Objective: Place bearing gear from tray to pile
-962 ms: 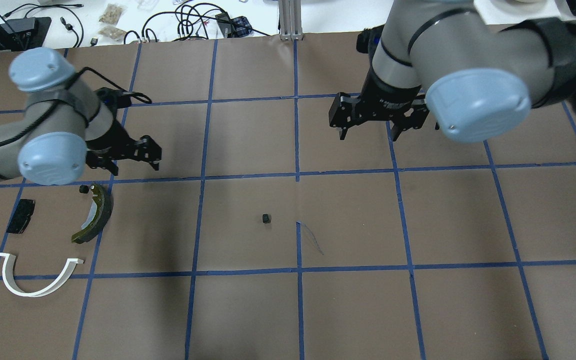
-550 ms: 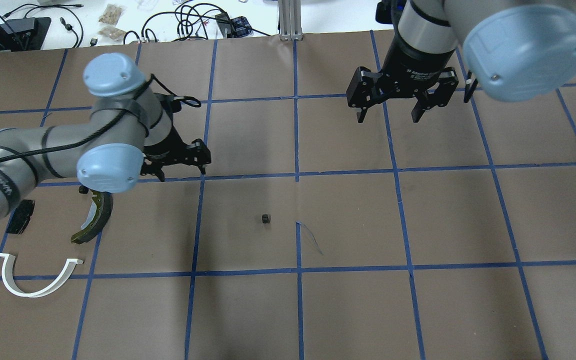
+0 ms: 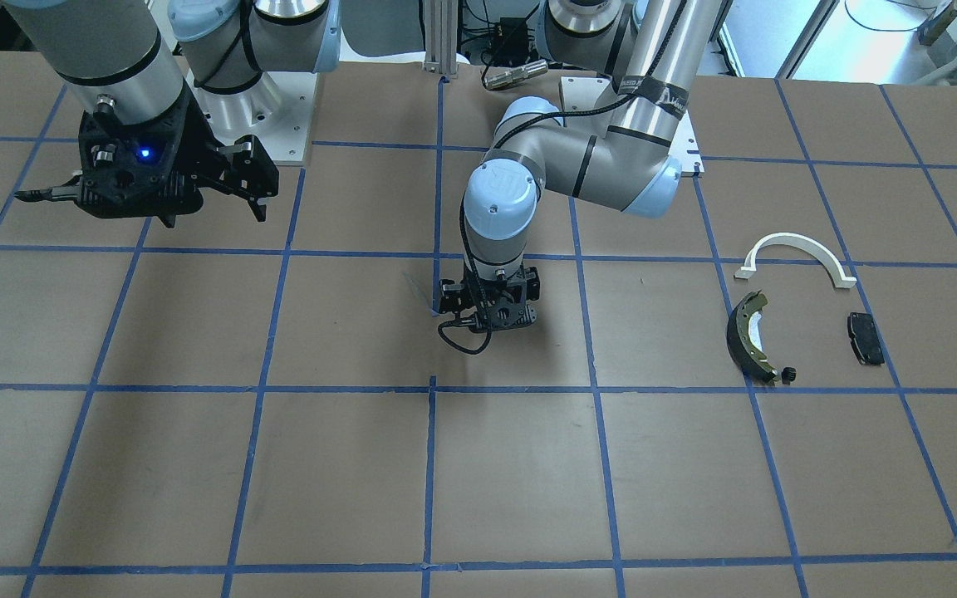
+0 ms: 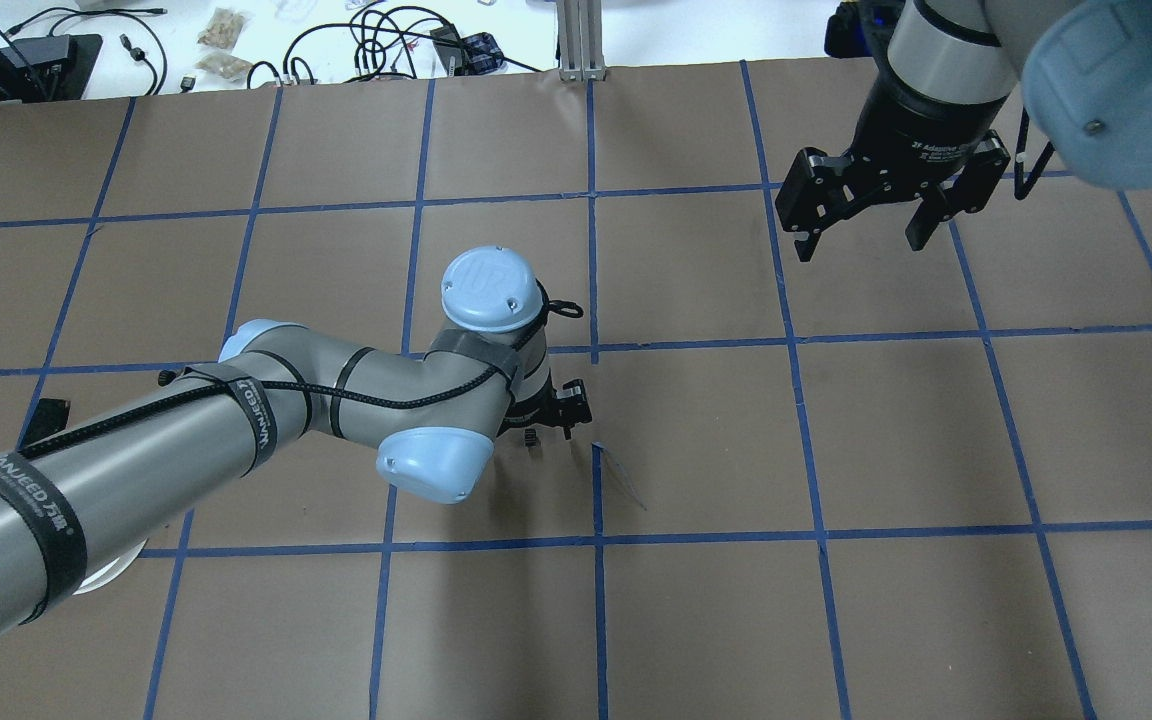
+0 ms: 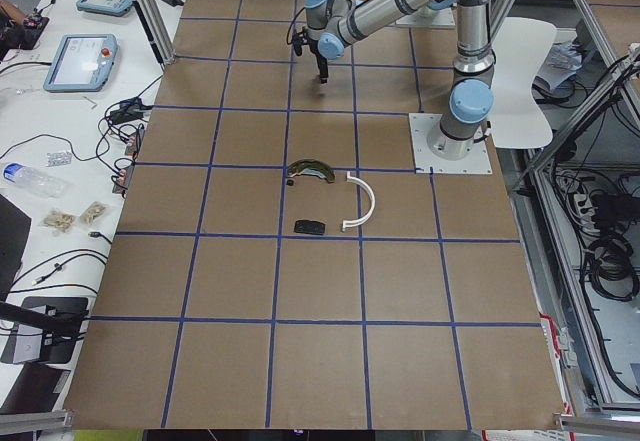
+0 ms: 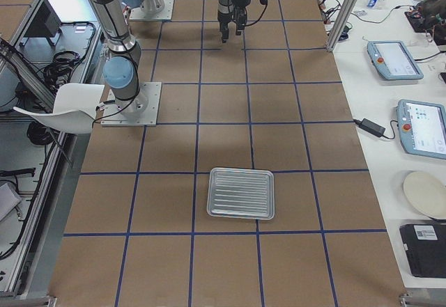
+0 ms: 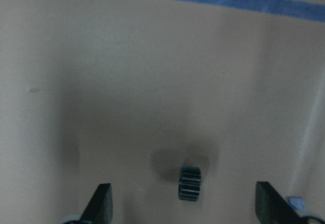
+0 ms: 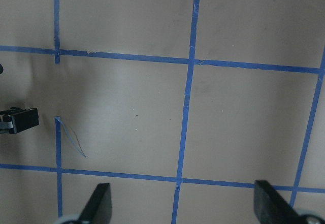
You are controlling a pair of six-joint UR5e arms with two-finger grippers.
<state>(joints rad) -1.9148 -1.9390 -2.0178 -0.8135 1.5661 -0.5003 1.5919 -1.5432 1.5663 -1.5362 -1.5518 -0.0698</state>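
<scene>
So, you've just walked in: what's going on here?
The left hand hangs low over mid-table, open, straddling the tiny bearing gear, which lies on the paper ungripped. The right hand hovers open, holding nothing. The pile, a brake shoe, white arc and black pad, lies on the robot's left.

The left arm [image 4: 136, 470] comes in from eight o'clock of the overhead view and stretches to the middle of the surface [image 4: 696, 620], elbow bent, wrist turned straight down. The left gripper [image 4: 551, 418] hangs low, close above the surface, jaws spread wide, both fingertips showing at the bottom corners of its wrist view. The right arm [image 4: 946, 60] stands at one o'clock, raised high, wrist pointing down. The right gripper [image 4: 861, 235] is well above the surface, jaws wide apart.
</scene>
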